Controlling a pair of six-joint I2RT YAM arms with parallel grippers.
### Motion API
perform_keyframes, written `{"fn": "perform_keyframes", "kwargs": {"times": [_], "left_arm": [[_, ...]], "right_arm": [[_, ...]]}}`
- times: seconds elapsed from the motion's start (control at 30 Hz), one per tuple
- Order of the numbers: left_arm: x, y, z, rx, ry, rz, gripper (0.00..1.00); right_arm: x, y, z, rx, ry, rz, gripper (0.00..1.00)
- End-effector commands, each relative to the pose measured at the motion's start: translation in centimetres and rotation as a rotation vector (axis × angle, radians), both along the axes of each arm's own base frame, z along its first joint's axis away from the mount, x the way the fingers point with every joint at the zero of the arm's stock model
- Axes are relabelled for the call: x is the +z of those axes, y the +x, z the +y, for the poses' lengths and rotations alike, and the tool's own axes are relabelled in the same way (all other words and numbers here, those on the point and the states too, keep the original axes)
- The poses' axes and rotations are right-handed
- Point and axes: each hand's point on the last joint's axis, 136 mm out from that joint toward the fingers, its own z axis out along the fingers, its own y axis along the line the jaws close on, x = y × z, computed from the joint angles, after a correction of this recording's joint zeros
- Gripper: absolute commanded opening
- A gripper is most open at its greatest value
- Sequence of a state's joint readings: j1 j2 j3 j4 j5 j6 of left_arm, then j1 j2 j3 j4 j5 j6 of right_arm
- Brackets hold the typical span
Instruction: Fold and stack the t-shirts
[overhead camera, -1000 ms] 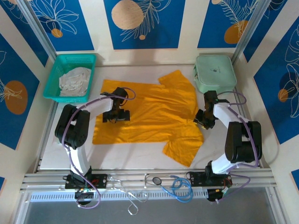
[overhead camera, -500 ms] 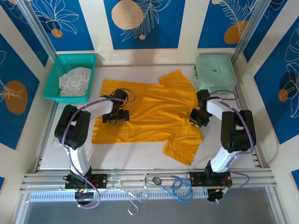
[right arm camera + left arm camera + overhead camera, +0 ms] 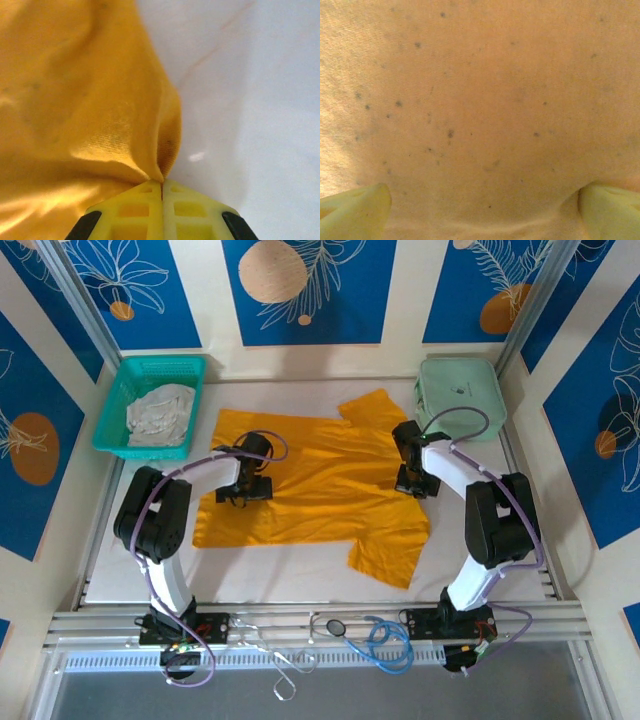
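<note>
At the near edge, a coil of blue cable (image 3: 385,640) lies on the metal rail between the two arm bases. Beyond it is the white desk (image 3: 290,570), and the mustard-orange t-shirt (image 3: 320,490) lies mostly flat across its middle, with its hem towards the left and its neck end towards the right. One sleeve (image 3: 385,555) points at the near edge and the other sleeve (image 3: 375,410) points away.

The left arm (image 3: 150,520) bends in over the hem side of the shirt. The left jaws stand wide and point down at the cloth. In the left wrist view the two pale yellow fingertips (image 3: 355,205) sit in the bottom corners, with orange fabric (flecked with small dark specks) spread between them and nothing held.

The right arm (image 3: 495,520) reaches over the shirt's right edge, between the two sleeves. The right jaws are closed on the fabric. In the right wrist view the yellow fingers (image 3: 145,210) meet with a raised fold of the shirt (image 3: 100,125) pinched at their tips, and bare desk (image 3: 260,100) lies just to the right of that fold.

At the far left corner is a teal mesh basket (image 3: 120,390) holding the pale whitish-grey garment (image 3: 160,412), which is crumpled inside it. At the far right is a mint-green case (image 3: 460,395), lying flat just beyond the shirt's far sleeve.
</note>
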State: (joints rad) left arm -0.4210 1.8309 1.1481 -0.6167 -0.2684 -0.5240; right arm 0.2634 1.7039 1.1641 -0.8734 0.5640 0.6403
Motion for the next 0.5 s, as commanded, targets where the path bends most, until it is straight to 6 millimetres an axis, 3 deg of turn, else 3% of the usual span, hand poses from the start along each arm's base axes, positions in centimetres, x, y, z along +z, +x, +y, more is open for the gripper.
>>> {"fn": "perform_keyframes", "kwargs": {"times": [0.0, 0.13, 0.23, 0.3, 0.33, 0.4, 0.47], "left_arm": [[-1.4, -2.7, 3.1, -0.012, 0.127, 0.105, 0.95], [-1.1, -2.5, 3.5, -0.014, 0.152, 0.106, 0.95], [-0.8, -2.3, 3.5, -0.014, 0.156, 0.101, 0.95], [-0.7, -2.2, 3.5, -0.014, 0.157, 0.099, 0.95], [-0.6, -2.2, 3.5, -0.014, 0.160, 0.099, 0.96], [-0.3, -2.1, 3.5, -0.020, 0.162, 0.098, 0.96], [0.1, -2.1, 3.5, -0.029, 0.158, 0.091, 0.98]], "right_arm": [[3.7, -1.4, -3.8, -0.011, -0.293, 0.010, 0.00], [4.5, -1.7, -3.4, 0.031, -0.401, 0.027, 0.00], [3.6, -1.3, -1.0, 0.096, -0.361, 0.030, 0.00], [2.4, -0.8, 1.6, 0.149, -0.237, 0.023, 0.00], [1.9, -0.7, 2.7, 0.166, -0.174, 0.022, 0.05], [1.8, -0.5, 3.9, 0.159, -0.091, 0.011, 0.33], [2.5, -0.3, 4.0, 0.150, -0.076, -0.010, 0.54]]}}
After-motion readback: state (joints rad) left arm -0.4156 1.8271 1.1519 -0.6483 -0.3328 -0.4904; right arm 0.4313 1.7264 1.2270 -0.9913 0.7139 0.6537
